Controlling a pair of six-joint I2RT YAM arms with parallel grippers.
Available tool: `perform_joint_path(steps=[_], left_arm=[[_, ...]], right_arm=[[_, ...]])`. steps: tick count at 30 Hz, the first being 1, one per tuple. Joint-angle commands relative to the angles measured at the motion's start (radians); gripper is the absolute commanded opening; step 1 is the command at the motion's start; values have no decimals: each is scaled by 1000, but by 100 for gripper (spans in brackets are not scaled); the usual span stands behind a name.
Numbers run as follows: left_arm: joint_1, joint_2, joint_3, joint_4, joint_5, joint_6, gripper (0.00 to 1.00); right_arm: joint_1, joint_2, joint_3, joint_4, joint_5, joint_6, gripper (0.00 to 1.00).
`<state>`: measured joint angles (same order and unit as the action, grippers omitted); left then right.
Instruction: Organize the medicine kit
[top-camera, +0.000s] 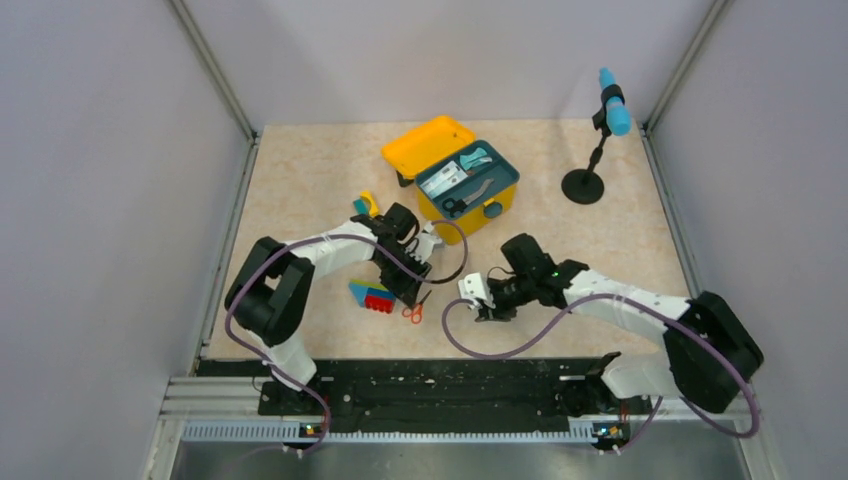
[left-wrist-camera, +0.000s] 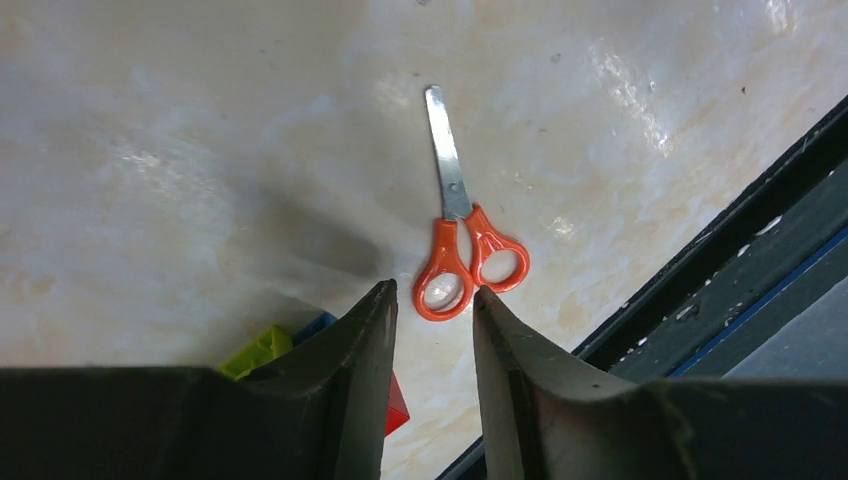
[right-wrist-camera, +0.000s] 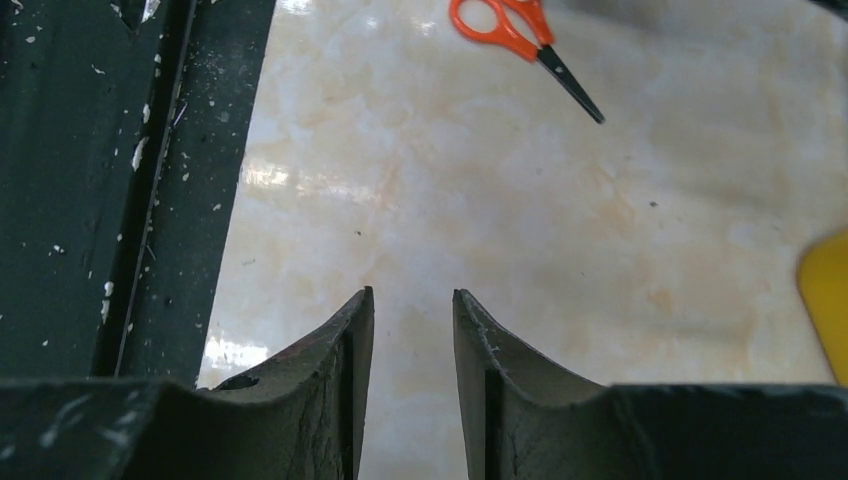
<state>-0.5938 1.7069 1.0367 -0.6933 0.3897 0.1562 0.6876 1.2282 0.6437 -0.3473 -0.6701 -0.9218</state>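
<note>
Top: medicine kit (top-camera: 455, 178) open, far centre; scissors (top-camera: 413, 312) loose near front. L wrist: left gripper (left-wrist-camera: 432, 295) part-open, empty, just short of the handles. R wrist: right gripper (right-wrist-camera: 412, 297) part-open, empty. Step: prob. scissors pickup; next, L must straddle 1 handle.

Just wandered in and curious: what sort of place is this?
Probably a robotics lab test cell: plain grey panels box in a table, the left arm and right arm are bolted to a black rail at its near edge, and the yellow medicine kit looks like a practice prop.
</note>
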Motion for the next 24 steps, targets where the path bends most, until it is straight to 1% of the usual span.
perform_joint_path(steps=[1, 3, 6, 7, 9, 11, 12, 13, 15, 18, 20, 23, 24], left_arm=[[43, 30, 61, -64, 33, -45, 41], [55, 38, 54, -64, 27, -62, 42], [100, 34, 47, -41, 86, -101, 43], [125, 33, 48, -26, 137, -120, 44], [186, 38, 59, 15, 267, -151, 46], [239, 41, 76, 56, 361, -224, 48], [261, 37, 80, 83, 392, -252, 49], [281, 34, 83, 108, 410, -276, 51], [319, 24, 90, 163, 420, -331, 54], [397, 24, 89, 228, 423, -441, 54], [439, 27, 79, 262, 423, -504, 53], [488, 23, 69, 273, 409, -542, 53], [501, 23, 64, 272, 406, -549, 53]], right_arm=[[65, 98, 61, 187, -18, -14, 35], [85, 113, 57, 245, -5, -19, 36], [103, 148, 67, 300, -4, -29, 43], [106, 170, 78, 316, -11, -26, 45], [115, 229, 134, 296, -39, -28, 49], [131, 316, 221, 221, -82, -53, 50], [140, 358, 268, 174, -99, -74, 50], [149, 399, 327, 130, -112, -97, 50], [166, 474, 405, 60, -119, -131, 51], [177, 572, 513, -39, -122, -179, 53], [183, 639, 588, -134, -130, -209, 55], [192, 728, 691, -290, -143, -291, 57], [196, 752, 713, -317, -141, -299, 57]])
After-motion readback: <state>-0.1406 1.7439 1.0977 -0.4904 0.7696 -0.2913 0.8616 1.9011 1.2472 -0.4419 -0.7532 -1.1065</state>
